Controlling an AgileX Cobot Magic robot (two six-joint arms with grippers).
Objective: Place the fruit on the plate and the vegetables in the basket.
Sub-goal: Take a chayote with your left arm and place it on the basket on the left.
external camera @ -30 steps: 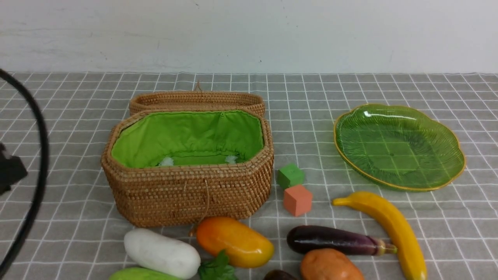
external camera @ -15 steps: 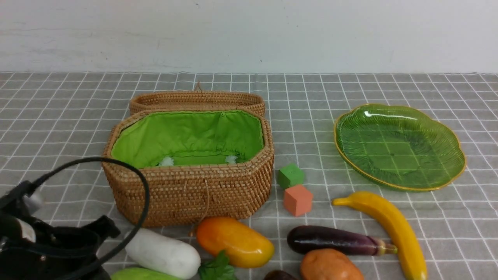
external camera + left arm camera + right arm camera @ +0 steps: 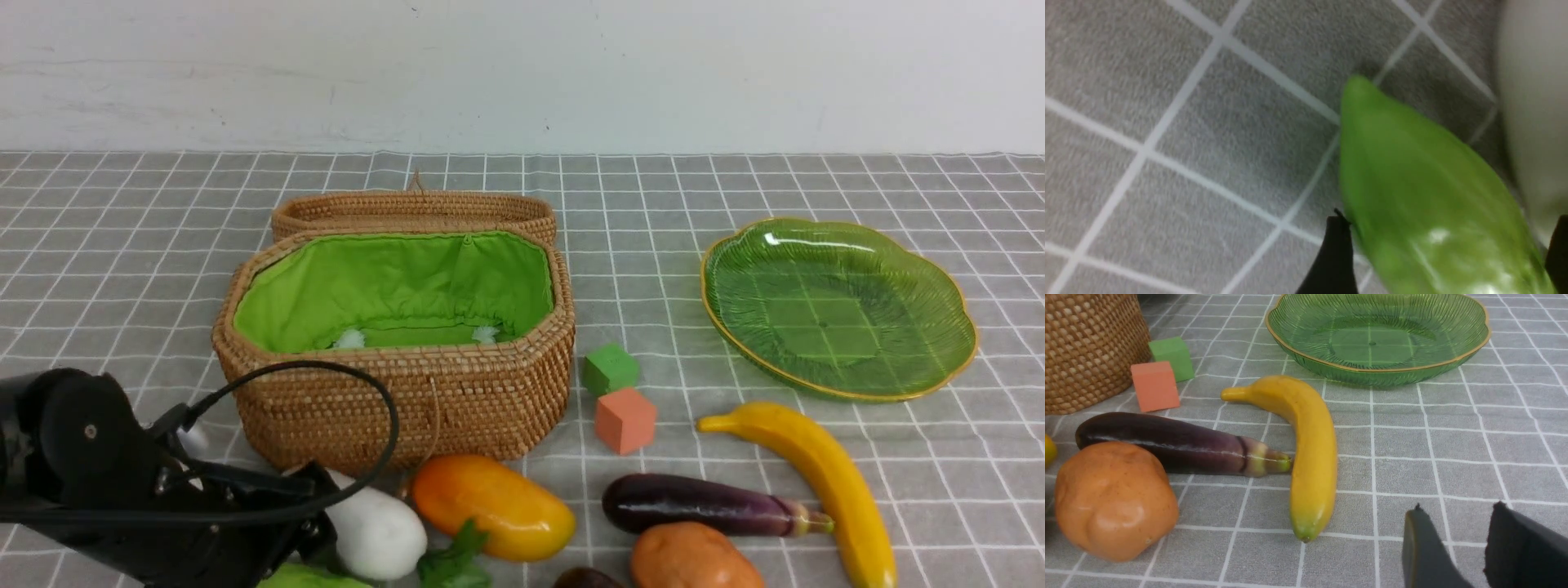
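The left gripper (image 3: 1447, 245), jaws spread astride the cucumber (image 3: 1412, 171), should centre before closing, clear of the white radish (image 3: 1535, 102).

Bright, even light; glare on plate (image 3: 808, 241); left wrist view blurred (cucumber (image 3: 1425, 204) smeared).

The left arm (image 3: 122, 490) is crouching low at the near left, its left gripper (image 3: 1447, 253) holding its jaws spread wide. The right gripper (image 3: 1470, 543) is hovering low at the near right, jaws parted.
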